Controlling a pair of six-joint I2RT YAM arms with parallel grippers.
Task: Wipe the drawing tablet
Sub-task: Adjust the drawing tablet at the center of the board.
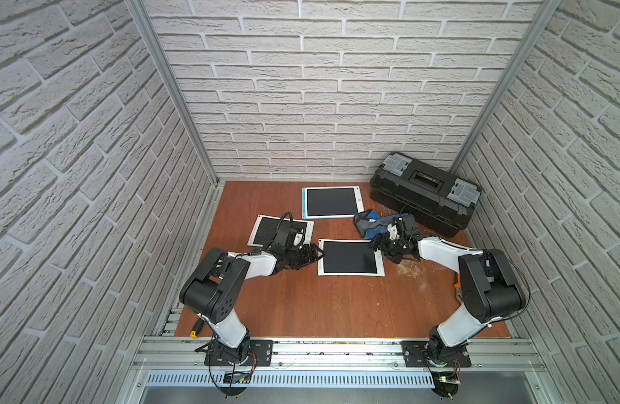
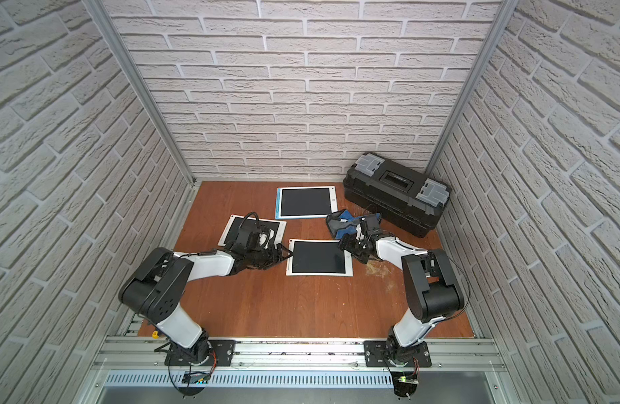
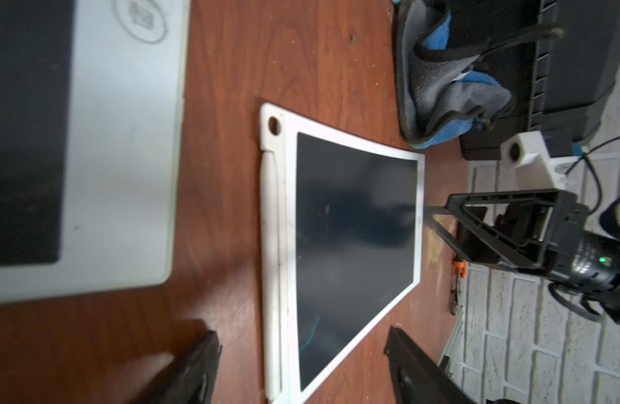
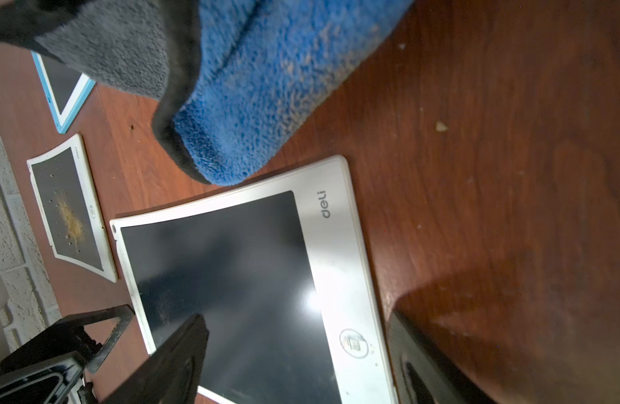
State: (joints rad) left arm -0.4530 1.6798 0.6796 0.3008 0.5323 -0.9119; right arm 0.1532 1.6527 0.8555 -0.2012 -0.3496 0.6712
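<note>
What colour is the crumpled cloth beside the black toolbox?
The crumpled cloth is blue and grey, black-edged; best in the right wrist view.

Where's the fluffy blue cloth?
In both top views the cloth lies crumpled toward the right side, between the blue-edged tablet and the black toolbox.

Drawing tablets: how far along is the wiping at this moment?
Done: the near tablet looks clean. In hand: nothing; the cloth lies beside the toolbox, and the left gripper and right gripper are open at that tablet's edges. To do: the tablet under the left arm carries crumbs.
</note>
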